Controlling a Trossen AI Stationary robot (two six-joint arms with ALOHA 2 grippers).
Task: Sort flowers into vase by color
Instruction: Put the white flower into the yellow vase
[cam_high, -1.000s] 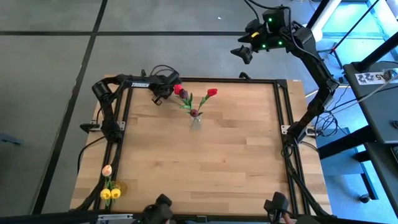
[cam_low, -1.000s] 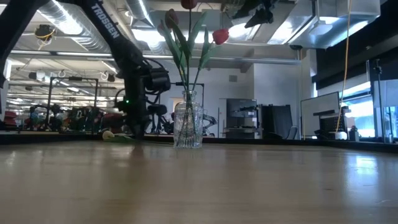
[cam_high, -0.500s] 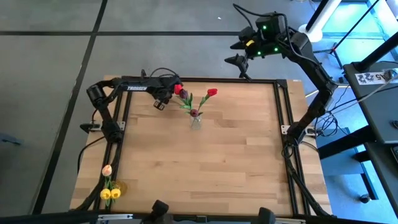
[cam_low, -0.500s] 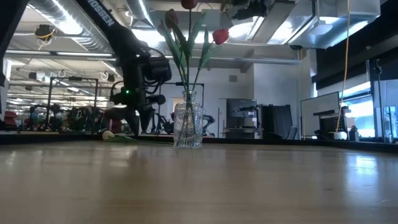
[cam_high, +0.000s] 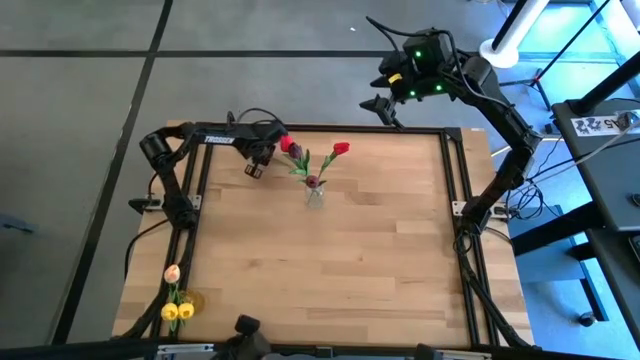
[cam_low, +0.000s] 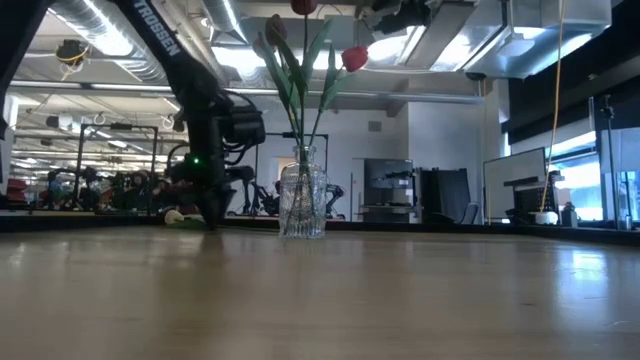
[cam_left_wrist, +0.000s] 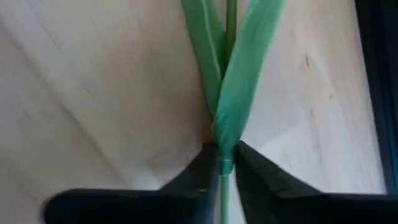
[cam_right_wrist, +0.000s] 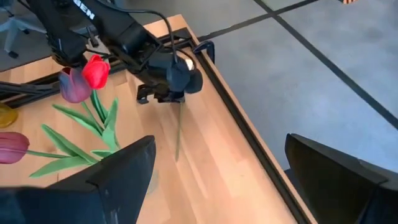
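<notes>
My left gripper (cam_high: 255, 162) is at the table's far left, low over the wood, shut on a flower's green stem (cam_left_wrist: 222, 163). Two long leaves (cam_left_wrist: 239, 74) fan out beyond the fingers, and its head is out of the wrist view. In the low view a pale head (cam_low: 175, 216) lies on the table beside this gripper (cam_low: 210, 205). The glass vase (cam_high: 315, 193) stands upright mid-table and holds two red tulips (cam_high: 341, 148), a dark purple one and a maroon one (cam_high: 296, 153). My right gripper (cam_right_wrist: 230, 180) is open, high beyond the far edge (cam_high: 380, 103). My left gripper pinches the thin green stem (cam_left_wrist: 222, 167) between its two fingertips (cam_left_wrist: 199, 171), just below where the two leaves split. The fingers lie across the stem and come slanting down from above. A bare length of stem (cam_right_wrist: 178, 134) runs from the gripper low over the wood.
A second vase with yellow tulips (cam_high: 178, 311) and a cream one (cam_high: 172, 273) stands at the near left corner. A black frame (cam_high: 452, 180) runs round the tabletop. Bare wood (cam_high: 380, 260) lies right of and nearer than the red-flower vase.
My left gripper has moved a little toward the near edge and come down to table level, still shut on the stem. My right arm has swung slightly left beyond the far edge and stayed open. The vase and its flowers have not moved.
</notes>
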